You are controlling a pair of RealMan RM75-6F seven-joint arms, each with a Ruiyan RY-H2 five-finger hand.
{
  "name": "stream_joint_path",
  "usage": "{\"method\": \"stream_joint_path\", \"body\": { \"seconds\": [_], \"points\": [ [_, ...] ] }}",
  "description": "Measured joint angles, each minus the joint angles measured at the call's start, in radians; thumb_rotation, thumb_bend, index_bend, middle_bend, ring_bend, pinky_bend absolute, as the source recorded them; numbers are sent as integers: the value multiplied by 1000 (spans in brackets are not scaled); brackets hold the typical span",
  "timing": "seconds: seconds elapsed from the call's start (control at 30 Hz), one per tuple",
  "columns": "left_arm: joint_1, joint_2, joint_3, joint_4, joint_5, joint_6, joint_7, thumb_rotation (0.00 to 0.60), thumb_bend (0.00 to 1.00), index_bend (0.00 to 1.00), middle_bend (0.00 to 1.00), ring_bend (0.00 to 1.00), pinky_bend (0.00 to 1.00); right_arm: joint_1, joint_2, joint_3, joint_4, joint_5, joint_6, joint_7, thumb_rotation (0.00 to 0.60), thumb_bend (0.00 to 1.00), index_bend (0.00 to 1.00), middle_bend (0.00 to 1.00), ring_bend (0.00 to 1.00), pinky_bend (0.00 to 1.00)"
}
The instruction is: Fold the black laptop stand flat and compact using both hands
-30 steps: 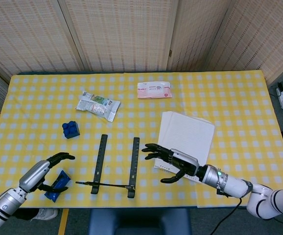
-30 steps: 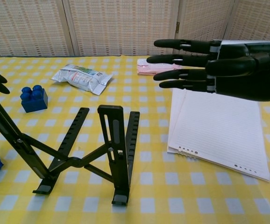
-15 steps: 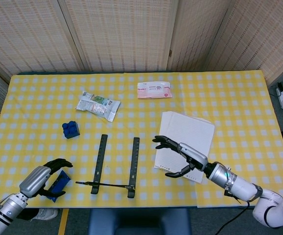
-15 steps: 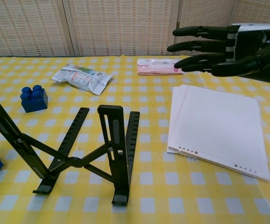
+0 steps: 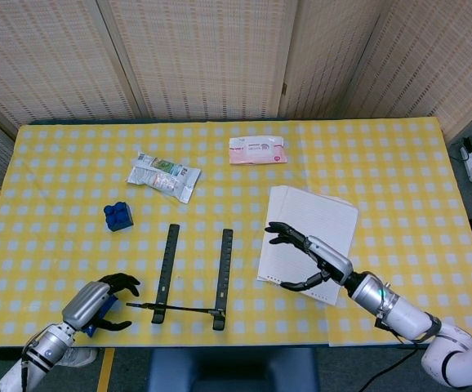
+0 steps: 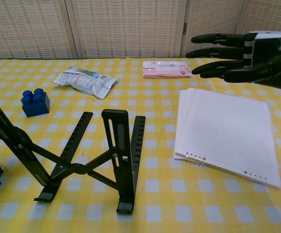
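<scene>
Black laptop stand [image 6: 89,158] stands unfolded at the table's near edge, and only one of my hands has backed off it: my right hand [image 5: 311,257] has slid from beside the stand out over the white paper [image 5: 313,229], fingers spread and empty. My left hand [image 5: 97,302], curled in, holding nothing I can see, has dropped low just left of the stand, so folding hasn't begun.

The black laptop stand [image 5: 192,276] lies low in the centre of the frame on the yellow checked table [image 5: 383,163]. At lower left the left hand [image 5: 101,302] curls beside it; at lower right the right hand [image 5: 309,259] hovers with fingers spread over the white paper [image 5: 318,220]
</scene>
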Motion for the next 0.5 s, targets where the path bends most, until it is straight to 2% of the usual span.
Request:
{"method": "stream_joint_path", "body": {
  "seconds": [0.5],
  "points": [
    [-18,-122,-40,39,-53,-64,120,600,319,494,324,242,265,-47,-2,41,56,-15,12,42,600,249,0,97,147,11]
  ]
}}
